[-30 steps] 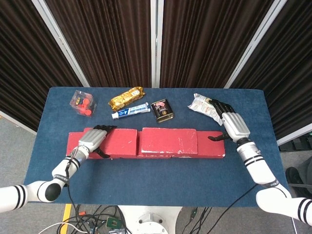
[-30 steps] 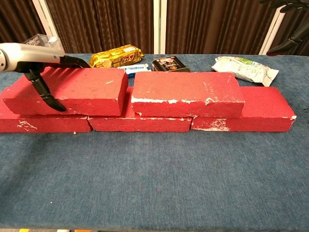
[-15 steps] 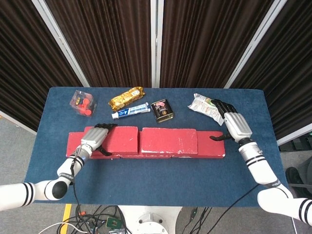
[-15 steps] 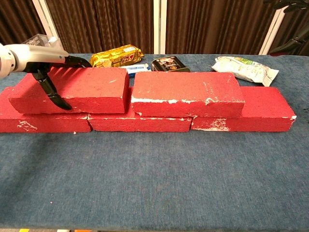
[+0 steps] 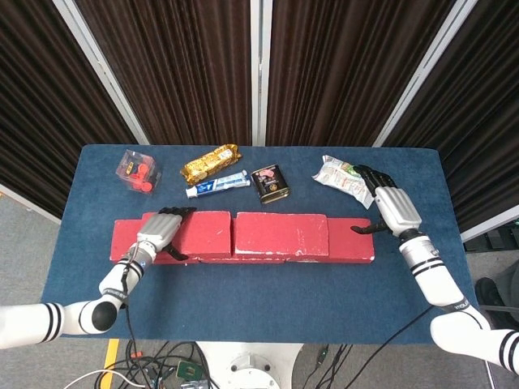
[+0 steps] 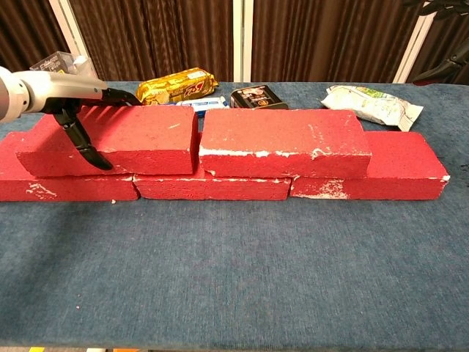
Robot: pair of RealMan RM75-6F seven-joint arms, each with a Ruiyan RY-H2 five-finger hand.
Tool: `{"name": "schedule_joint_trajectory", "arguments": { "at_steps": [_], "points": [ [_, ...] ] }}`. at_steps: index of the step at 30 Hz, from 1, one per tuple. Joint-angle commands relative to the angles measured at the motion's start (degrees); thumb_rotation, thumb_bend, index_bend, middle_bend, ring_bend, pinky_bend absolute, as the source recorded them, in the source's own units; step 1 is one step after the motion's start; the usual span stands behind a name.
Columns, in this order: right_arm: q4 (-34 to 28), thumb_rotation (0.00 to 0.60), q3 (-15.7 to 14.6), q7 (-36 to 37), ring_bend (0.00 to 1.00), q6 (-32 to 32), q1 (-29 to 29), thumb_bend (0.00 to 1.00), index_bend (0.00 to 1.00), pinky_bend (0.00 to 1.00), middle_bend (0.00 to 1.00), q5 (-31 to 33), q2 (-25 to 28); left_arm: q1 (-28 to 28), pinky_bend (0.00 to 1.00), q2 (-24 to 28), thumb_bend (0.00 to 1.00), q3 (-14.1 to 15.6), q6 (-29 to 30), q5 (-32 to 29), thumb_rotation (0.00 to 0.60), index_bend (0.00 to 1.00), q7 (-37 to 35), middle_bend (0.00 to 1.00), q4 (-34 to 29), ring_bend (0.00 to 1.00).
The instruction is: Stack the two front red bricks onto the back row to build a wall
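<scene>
Three red bricks form the bottom row (image 6: 396,172) across the blue table. Two more red bricks lie on top of it. The upper right brick (image 6: 282,143) (image 5: 281,233) sits over the middle, with nothing touching it. My left hand (image 5: 160,231) (image 6: 62,103) grips the left end of the upper left brick (image 6: 121,139) (image 5: 203,233), fingers over its top and thumb on its front face. That brick nearly touches the upper right one. My right hand (image 5: 388,207) hovers open above the row's right end (image 5: 357,243), holding nothing. Only its dark fingers (image 6: 432,71) show in the chest view.
Behind the bricks lie a clear box of red pieces (image 5: 136,170), a gold snack pack (image 5: 209,162), a toothpaste box (image 5: 217,185), a dark tin (image 5: 270,183) and a white packet (image 5: 340,174). Blue cloth (image 5: 259,292) stretches in front of the wall.
My left hand has slid the upper left brick to the right, closing the gap to the upper right brick. My right hand has drifted slightly right.
</scene>
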Motion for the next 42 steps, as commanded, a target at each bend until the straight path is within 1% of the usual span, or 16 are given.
{"name": "schedule_joint_trajectory", "arguments": {
  "at_steps": [1,27,42],
  "points": [
    [0.02,0.600,-0.04,-0.01,0.00,0.12,-0.09,0.00,0.00,0.00,0.00,-0.12,-0.09,-0.17,0.14,0.04,0.22,0.19,0.00,-0.23,0.600,0.06,0.13,0.17,-0.27,0.08],
    [0.97,0.600,0.00,0.23,0.00,-1.36,0.12,0.00,0.00,0.00,0.00,0.60,-0.19,-1.73,0.14,-1.60,0.21,0.42,2.00,-3.05,0.600,0.06,1.33,0.17,-0.49,0.07],
    [1.60,0.600,0.08,0.30,0.00,-1.38,0.12,0.00,0.00,0.00,0.00,0.63,-0.53,-1.75,0.14,-1.74,0.21,0.83,2.94,-3.62,0.600,0.06,1.91,0.17,-1.34,0.06]
  ]
}}
